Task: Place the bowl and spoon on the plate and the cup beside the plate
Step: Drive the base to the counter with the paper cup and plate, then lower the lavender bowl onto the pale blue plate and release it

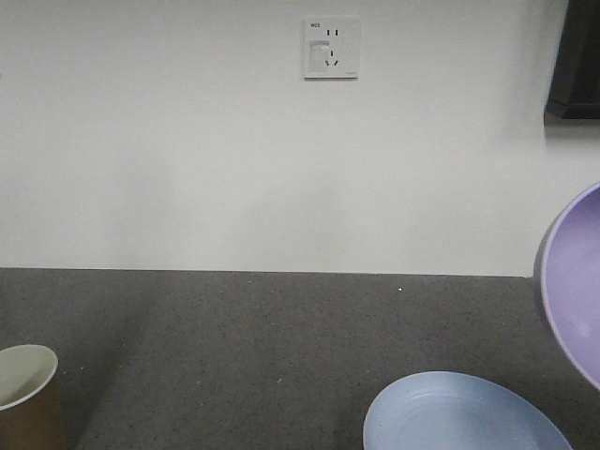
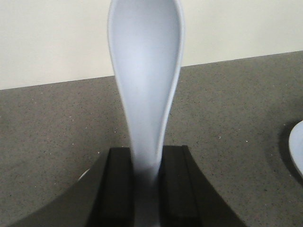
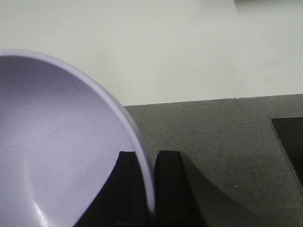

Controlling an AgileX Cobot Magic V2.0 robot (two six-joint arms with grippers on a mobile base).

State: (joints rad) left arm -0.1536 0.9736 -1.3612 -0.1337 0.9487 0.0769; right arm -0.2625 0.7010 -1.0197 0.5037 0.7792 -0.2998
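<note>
- Wall point(image 1: 187, 141): plain white, runs behind the whole scene.
- Surface point(image 1: 234, 356): dark grey and speckled, meets the wall at the back. In your right wrist view a black rectangular patch point(image 3: 289, 142) sits at its right edge; can't tell what it is.
- Plate point(image 1: 464, 417): light blue, flat on the surface at the bottom right of the front view, cut off by the frame. Nothing shows on the part you can see. Its edge also peeks in at the right of your left wrist view.
- Bowl point(image 1: 577, 281): lavender, up off the surface at the right edge of the front view, above and right of the plate. It is tipped on its side with the inside facing the front camera.
- Cup point(image 1: 23, 389): brown outside, cream inside, upright on the surface in the bottom left corner, well apart from the plate.
- Spoon point(image 2: 146, 71): pale blue, not on the plate. Its scoop points away from your left wrist camera with the hollow side toward the lens.
- Right pincer point(image 3: 146, 165): clenched on the bowl's rim, one black finger inside the rim and one outside.
- Left pincer point(image 2: 146, 163): clamped on the spoon's handle, a black finger on each side.
- Socket point(image 1: 331, 47): white, high on the wall.
</note>
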